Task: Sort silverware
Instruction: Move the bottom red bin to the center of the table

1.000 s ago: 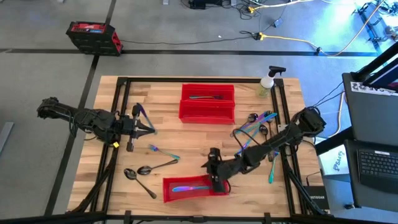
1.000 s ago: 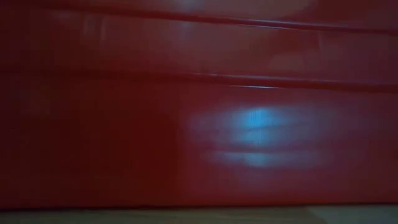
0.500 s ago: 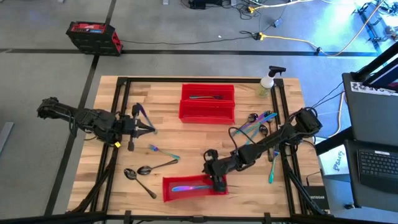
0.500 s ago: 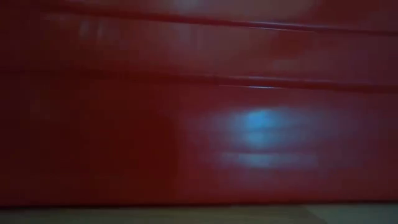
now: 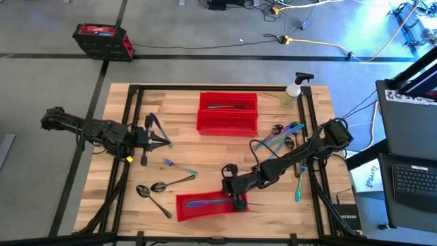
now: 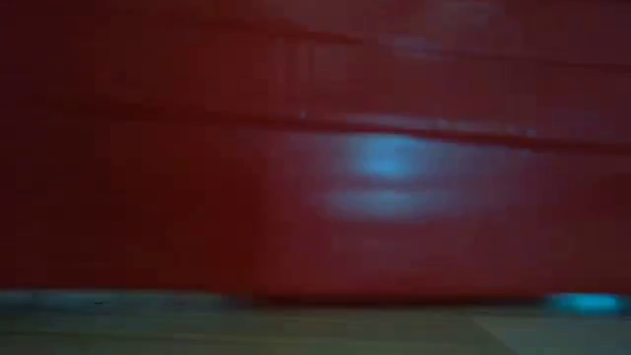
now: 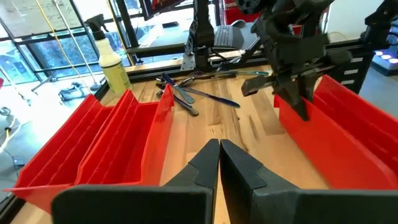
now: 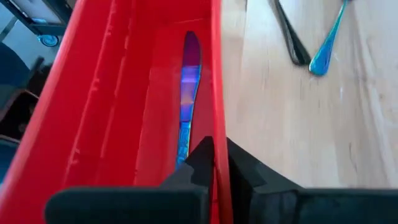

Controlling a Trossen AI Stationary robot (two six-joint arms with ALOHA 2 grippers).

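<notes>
We see a wooden worktop point(image 5: 171, 109) standing on a grey floor point(image 5: 54, 75). A red and black box point(image 5: 102, 41) sits on that floor. Cables point(image 5: 307, 34) lie nearby. Big windows point(image 7: 43, 37) let daylight in.

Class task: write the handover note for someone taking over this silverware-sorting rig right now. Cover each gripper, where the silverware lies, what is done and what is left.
Right gripper: shut on the wall of the near red bin.
Left gripper: shut, empty, waiting at the table's left.
Done: an iridescent knife lies in the near red bin; one piece lies in the far red bins.
Left: a pile of silverware at the right, one piece near the right edge, two spoons and a small iridescent piece at the left front.
</notes>
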